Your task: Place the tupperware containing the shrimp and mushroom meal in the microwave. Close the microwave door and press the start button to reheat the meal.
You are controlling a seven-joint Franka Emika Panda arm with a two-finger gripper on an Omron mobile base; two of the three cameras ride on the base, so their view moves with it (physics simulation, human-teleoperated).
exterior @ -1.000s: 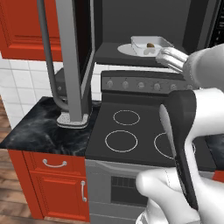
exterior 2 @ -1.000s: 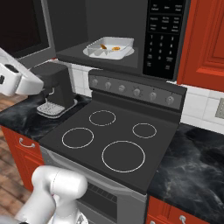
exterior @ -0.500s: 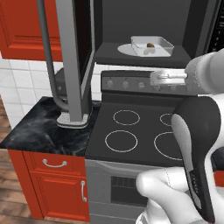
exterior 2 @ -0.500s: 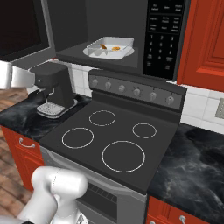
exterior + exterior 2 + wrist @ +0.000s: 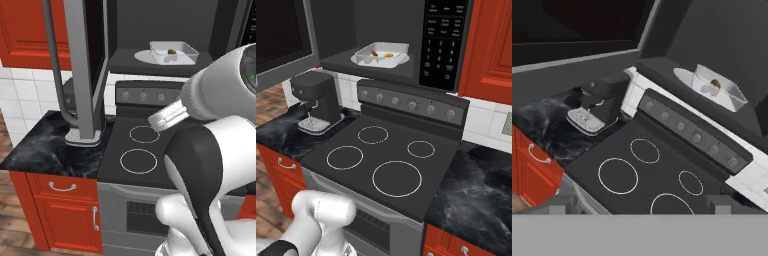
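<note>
Four white ring burners are marked on the black flat stove under the dark grey-black microwave. Inside its cavity the pale grey-white plastic tupperware is set on a white round plate, with small orange and brown food pieces in it. The grey-framed microwave door is swung open at the left, above a black coffee machine on the dark marble surface. The light grey fingers are spread wide, holding nothing.

Tupperware inside open microwave, above stove.
</note>
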